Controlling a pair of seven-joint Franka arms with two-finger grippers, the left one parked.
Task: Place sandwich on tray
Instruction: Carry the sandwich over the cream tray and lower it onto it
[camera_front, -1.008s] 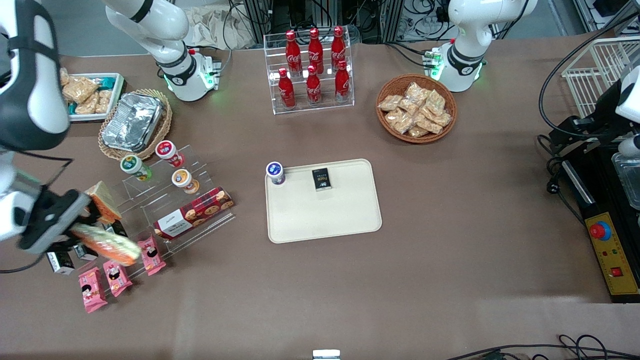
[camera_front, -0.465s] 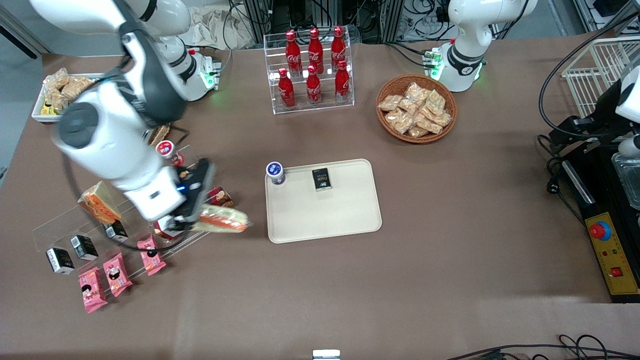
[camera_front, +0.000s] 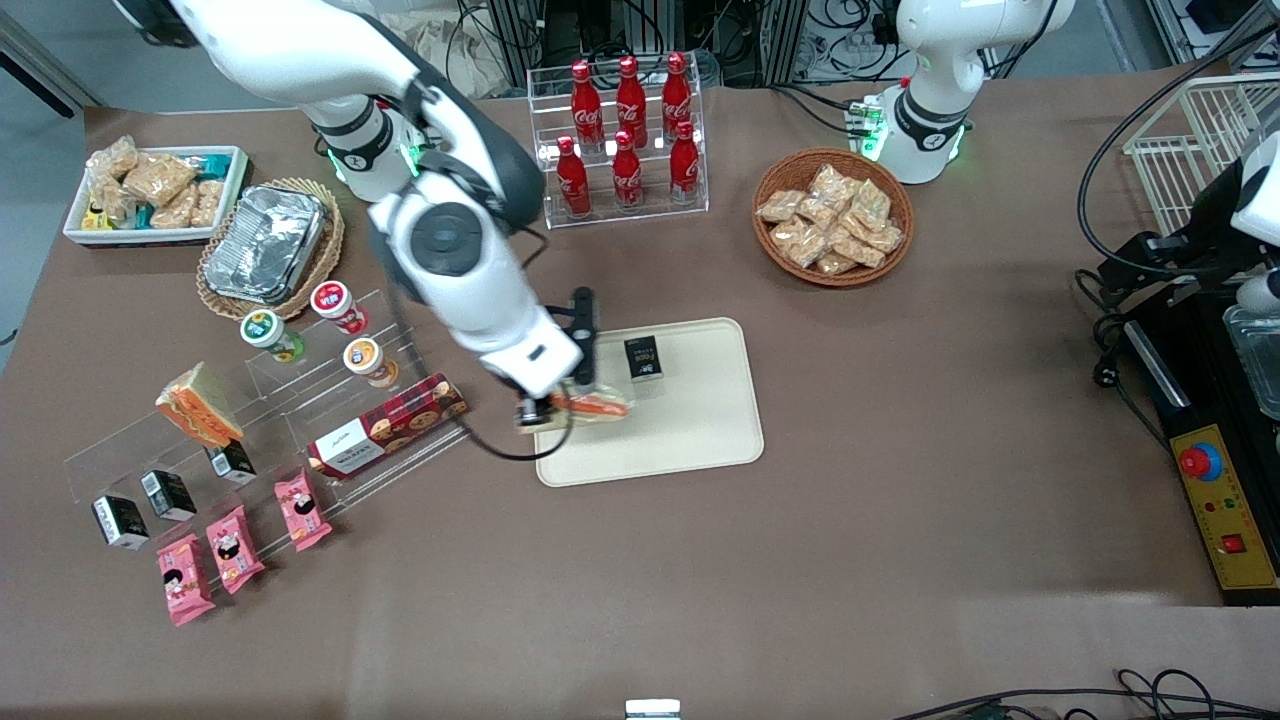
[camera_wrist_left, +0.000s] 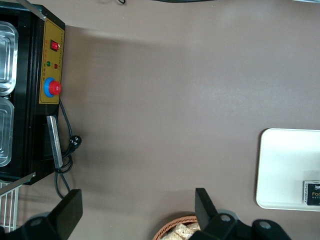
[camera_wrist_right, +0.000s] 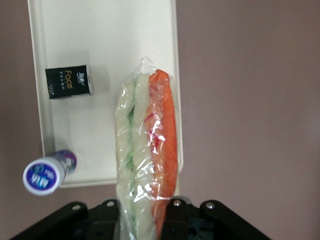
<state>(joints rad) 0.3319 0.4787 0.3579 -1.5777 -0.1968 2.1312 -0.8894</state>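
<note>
Above the tray (camera_front: 700, 440) edge nearest the working arm: tool (camera_front: 560, 398) clamped on the sandwich (camera_wrist_right: 146, 150), wedge overhanging rim and bench (camera_front: 900, 520). If released now, could tip off the rim; milk cup (camera_wrist_right: 44, 175) close beside.

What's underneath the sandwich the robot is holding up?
Under the clear-wrapped wedge sandwich, shut in the right arm's gripper, lies the cream-beige plastic tray's rim and brown table. A black packet and blue-lidded cup sit beside it. The strip directly beneath stays covered.
</note>
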